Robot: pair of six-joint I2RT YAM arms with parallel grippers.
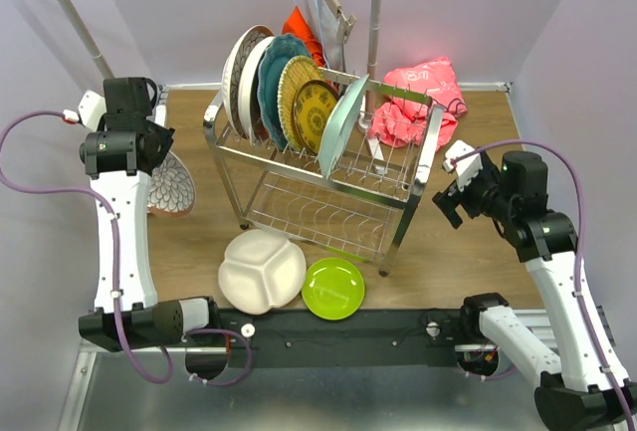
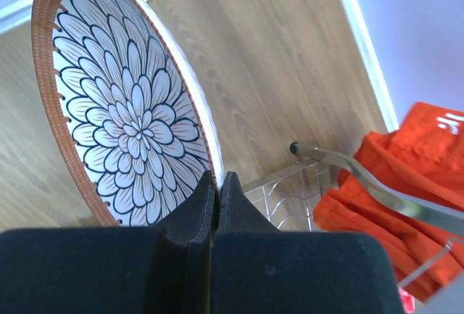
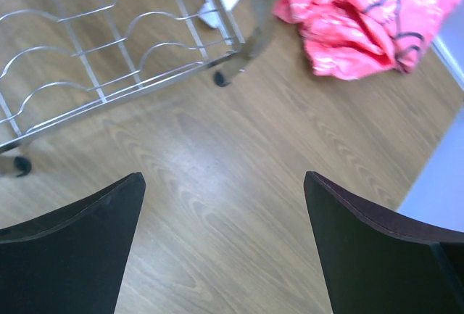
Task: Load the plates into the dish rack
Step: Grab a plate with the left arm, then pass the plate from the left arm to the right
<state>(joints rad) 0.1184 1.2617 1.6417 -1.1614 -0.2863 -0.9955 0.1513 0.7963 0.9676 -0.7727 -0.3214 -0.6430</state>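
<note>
Nearest, flat on the bench [image 1: 189,252] just before the rack [image 1: 409,202]: white divided plate [image 1: 261,270] and lime plate [image 1: 333,288], side by side, neither gripped. Both left to load.

Further back on the left, off the rack's end: floral plate [image 2: 127,122], held on edge by its rim in the left jaws, pinched shut on it. Judged next for a slot, not yet over the wires.

On the right, about level with that: right jaws spread wide, holding nothing, over bare bench beside a rack leg.

Beyond, in the upper tier: at least five plates [image 1: 284,78] standing in a row, white at the left end, pale aqua at the right. Lower tier bare. Judged past halfway, with three to go.

Farthest: pink cloth [image 1: 418,103] and orange cloth [image 1: 304,31], no part of the job.
</note>
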